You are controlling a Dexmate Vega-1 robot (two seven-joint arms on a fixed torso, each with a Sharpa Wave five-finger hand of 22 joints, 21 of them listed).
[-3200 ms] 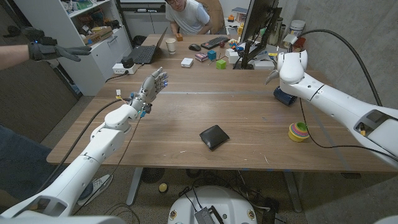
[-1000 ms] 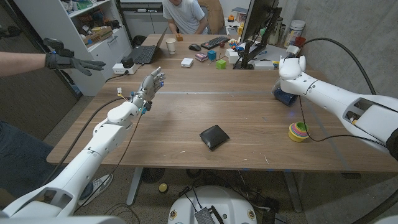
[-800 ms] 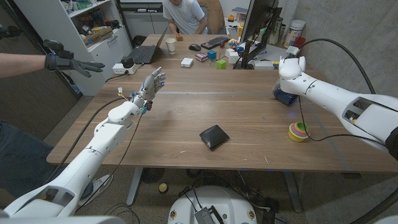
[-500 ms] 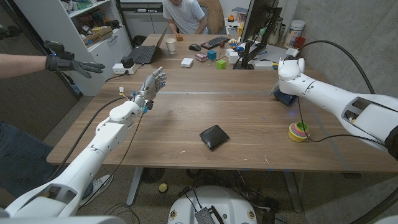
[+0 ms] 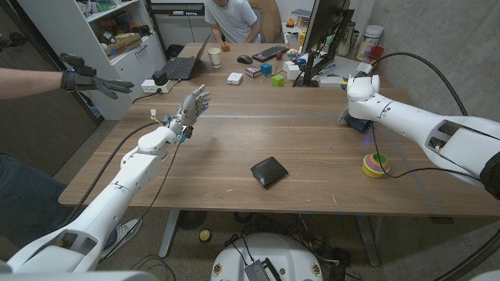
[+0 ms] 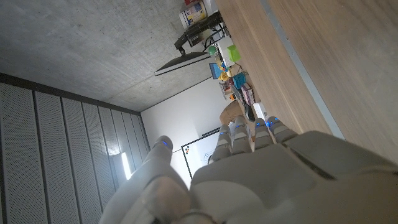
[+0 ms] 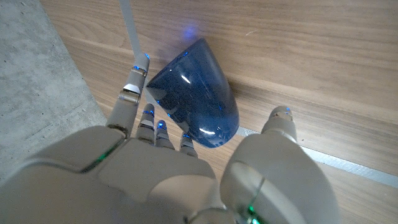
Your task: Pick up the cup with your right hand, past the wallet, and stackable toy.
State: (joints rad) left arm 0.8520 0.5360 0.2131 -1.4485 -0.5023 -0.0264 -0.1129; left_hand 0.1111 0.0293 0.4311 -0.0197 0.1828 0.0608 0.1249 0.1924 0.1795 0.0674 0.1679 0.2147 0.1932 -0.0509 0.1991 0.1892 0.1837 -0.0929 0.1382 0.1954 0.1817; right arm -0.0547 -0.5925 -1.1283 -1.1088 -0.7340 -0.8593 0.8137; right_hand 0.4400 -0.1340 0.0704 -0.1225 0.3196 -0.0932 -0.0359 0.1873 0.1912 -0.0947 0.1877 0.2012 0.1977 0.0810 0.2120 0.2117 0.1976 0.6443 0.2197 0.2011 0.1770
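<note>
Lowered right hand (image 7: 186, 168), cup (image 7: 196, 93) between fingers (image 7: 134, 87)

The cup (image 7: 198, 93) looks like glossy, speckled blue plastic with bright glints. The table (image 5: 234, 148) is matt grained wood. The wallet (image 5: 269, 172) seems matt black leather. Both hands (image 7: 186, 174) (image 5: 191, 108) have smooth pale plastic shells.

From where I stand, no lettering, label, brand, number or sign can be read. The container with printed colours (image 6: 194, 12) out beyond the left fingers carries markings too small and blurred to make out, and so do the white containers (image 5: 373, 37) at the far end of the desk.
</note>
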